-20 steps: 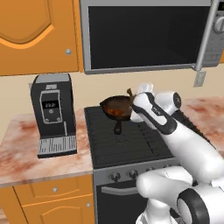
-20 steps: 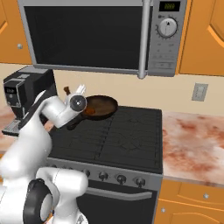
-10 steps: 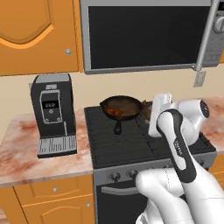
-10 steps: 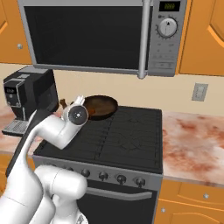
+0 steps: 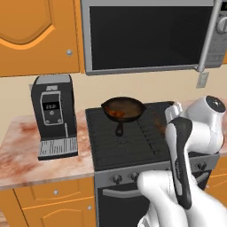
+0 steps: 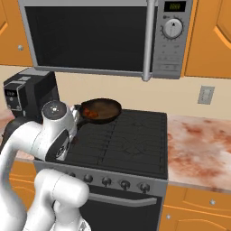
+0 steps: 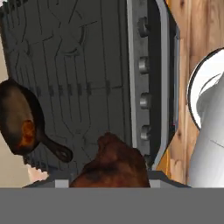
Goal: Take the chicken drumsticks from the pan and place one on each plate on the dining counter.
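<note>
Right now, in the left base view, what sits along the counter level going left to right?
Coffee machine → pan on the stove → robot arm → wall outlet.

Orange cabinets (image 5: pixel 37 37) flank a microwave (image 6: pixel 103 38) above a black stove (image 6: pixel 124 144).
</note>
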